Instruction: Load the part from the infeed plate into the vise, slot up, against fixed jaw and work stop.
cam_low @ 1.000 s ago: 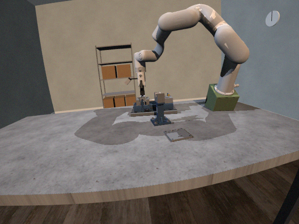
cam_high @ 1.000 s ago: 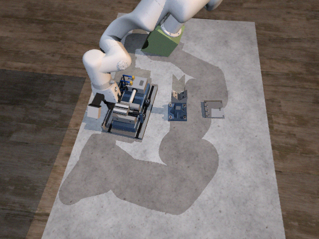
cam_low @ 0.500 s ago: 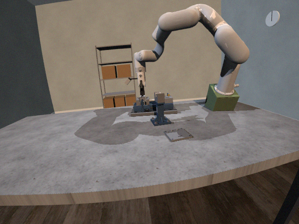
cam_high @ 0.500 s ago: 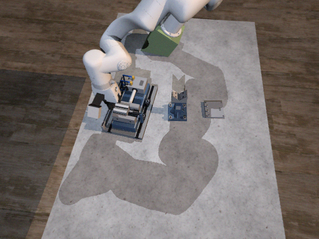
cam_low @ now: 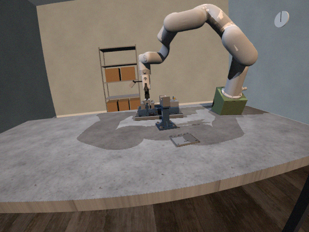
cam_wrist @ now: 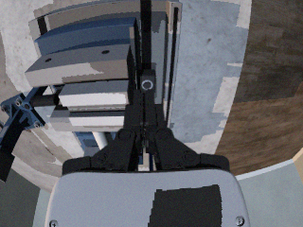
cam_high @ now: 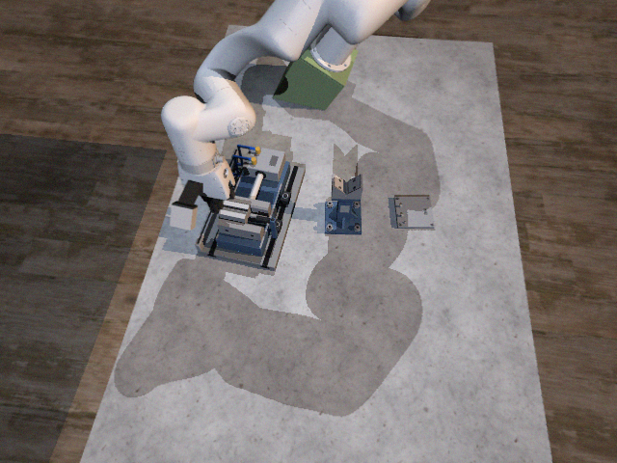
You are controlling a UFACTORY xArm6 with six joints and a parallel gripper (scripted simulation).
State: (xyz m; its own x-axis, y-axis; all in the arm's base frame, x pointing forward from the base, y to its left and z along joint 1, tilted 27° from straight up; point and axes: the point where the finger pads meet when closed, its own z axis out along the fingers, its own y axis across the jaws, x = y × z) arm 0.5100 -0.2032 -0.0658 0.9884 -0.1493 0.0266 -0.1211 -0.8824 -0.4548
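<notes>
Top view: the plate [cam_high: 417, 219] carries no block and the V-block [cam_high: 345, 186] is bare too. A pale block [cam_high: 233, 215] lies between the jaws of the vise [cam_high: 294, 186]. I judge it to be the part. My gripper [cam_high: 215, 203] is at the vise's left end, mostly hidden under my wrist.

Exterior view: my gripper [cam_low: 146, 95] hangs straight down into the vise [cam_low: 174, 115]. This view gives height, which the top view lacks, but the part is too small to make out.

Wrist view: my gripper [cam_wrist: 144, 102] is fully closed with nothing between the fingers. Only here is the closed state shown. The part [cam_wrist: 95, 96] sits left of the fingers. I cannot tell whether they touch, nor confirm seating against the fixed jaw or stop.

Handling, by judgement: a rigid, smooth metal block, fairly heavy for its size, not fragile. Grip it across the long flat sides at mid-length, or nudge it with closed fingers.
</notes>
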